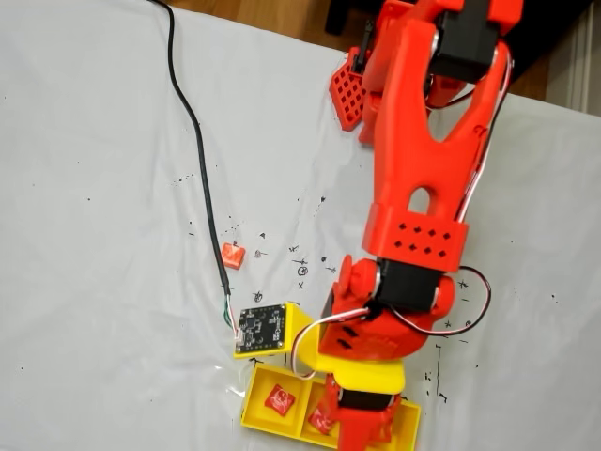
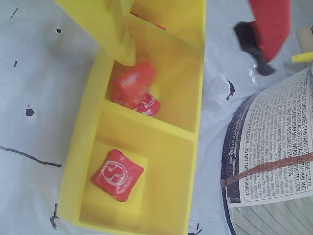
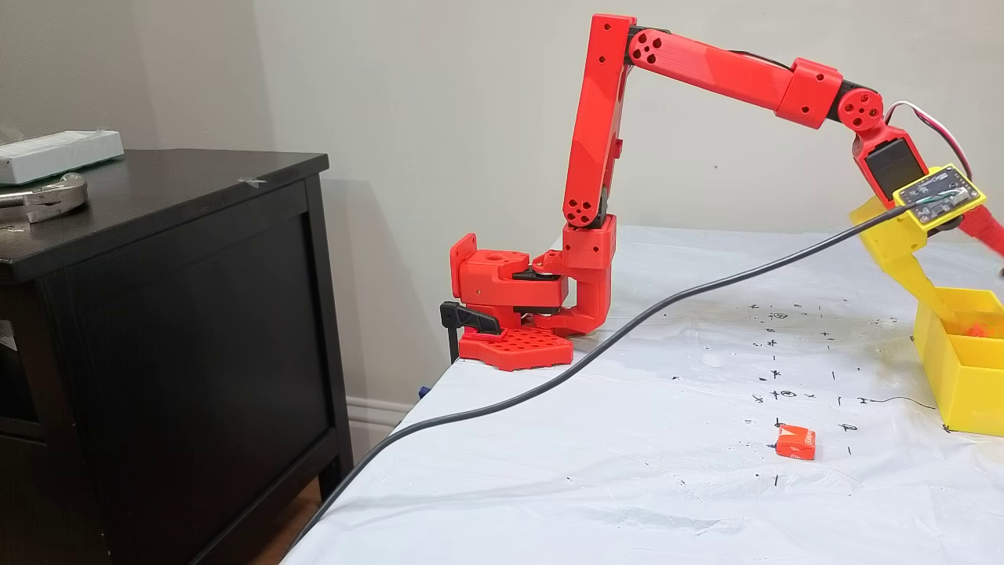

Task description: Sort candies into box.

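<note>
My gripper (image 2: 195, 63) hangs open over the yellow box (image 2: 88, 122), its yellow finger (image 2: 117, 34) and red finger (image 2: 271, 24) spread wide. In the wrist view a blurred candy (image 2: 134, 81) sits just under the yellow fingertip in the middle compartment, touching a second candy (image 2: 149, 104). Another candy (image 2: 117, 175) lies alone in the end compartment. One loose candy (image 1: 233, 255) rests on the white sheet away from the box (image 1: 252, 406), also seen as the candy (image 3: 795, 442) in the side fixed view. There the yellow finger (image 3: 910, 267) dips into the box (image 3: 965, 384).
A black cable (image 1: 202, 160) runs across the sheet to the circuit board (image 1: 261, 329) on the wrist. A round container with a printed label (image 2: 269, 161) stands beside the box. The arm's base (image 3: 518, 314) is clamped at the table's edge, with a black cabinet (image 3: 157, 337) beyond.
</note>
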Tool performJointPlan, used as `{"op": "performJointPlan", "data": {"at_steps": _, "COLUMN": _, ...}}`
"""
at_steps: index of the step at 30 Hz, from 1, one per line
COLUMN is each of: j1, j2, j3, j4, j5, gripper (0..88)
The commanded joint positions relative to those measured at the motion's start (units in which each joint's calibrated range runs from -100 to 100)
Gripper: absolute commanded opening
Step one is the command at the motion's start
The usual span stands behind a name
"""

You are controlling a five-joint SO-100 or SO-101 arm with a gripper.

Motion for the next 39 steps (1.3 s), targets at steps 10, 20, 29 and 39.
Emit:
{"op": "performJointPlan", "data": {"at_steps": 10, "j1": 0.9, "j2": -6.15, "j3": -5.01, "j4": 0.54, "j5": 0.29, "gripper": 7.8}}
{"op": "performJointPlan", "data": {"at_steps": 20, "j1": 5.98, "j2": -10.31, "j3": -14.21, "j4": 10.2, "j5": 0.63, "gripper": 0.2}}
{"op": "performJointPlan", "data": {"at_steps": 29, "j1": 13.77, "j2": -4.45, "j3": -35.51, "j4": 42.05, "j5": 6.11, "gripper": 0.2}}
{"op": "performJointPlan", "data": {"at_steps": 39, "j1": 23.82, "j2": -4.03, "j3": -25.31, "j4": 41.47, "j5": 11.58, "gripper": 0.2}}
